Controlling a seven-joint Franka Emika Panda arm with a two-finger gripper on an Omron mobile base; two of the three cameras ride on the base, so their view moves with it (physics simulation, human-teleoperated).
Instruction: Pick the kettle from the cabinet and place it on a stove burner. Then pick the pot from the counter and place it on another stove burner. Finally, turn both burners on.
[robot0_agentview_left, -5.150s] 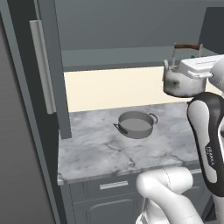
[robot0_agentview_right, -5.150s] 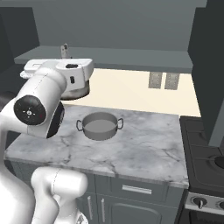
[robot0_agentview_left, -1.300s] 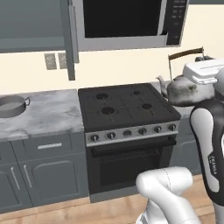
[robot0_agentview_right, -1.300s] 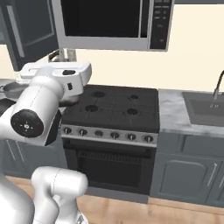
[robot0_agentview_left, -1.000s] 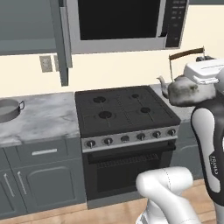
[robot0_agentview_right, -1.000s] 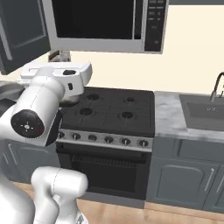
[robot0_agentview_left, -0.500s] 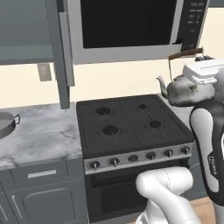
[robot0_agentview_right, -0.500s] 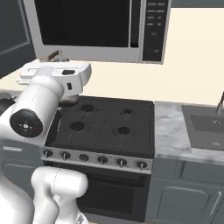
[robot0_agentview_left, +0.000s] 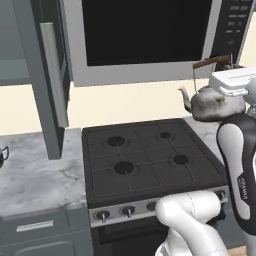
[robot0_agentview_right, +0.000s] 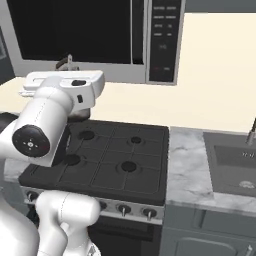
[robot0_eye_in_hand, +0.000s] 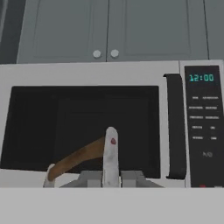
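Cooktop (robot0_agentview_left: 150, 160) has drawn nearer; kettle (robot0_agentview_left: 212, 102) hangs from the closed claw (robot0_eye_in_hand: 111, 175).

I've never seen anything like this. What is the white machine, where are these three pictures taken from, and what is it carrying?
It is a white robot arm on a driving base, in a computer-drawn kitchen. Two cameras ride on the base behind the arm, left and right, looking down over a black cooktop with bare burners. The third sits on the hand and faces the microwave. The gripper, its jaws shut, holds a silver kettle by its handle, up in front of the stove's middle. Marble counter lies to the left, a sink to the right.
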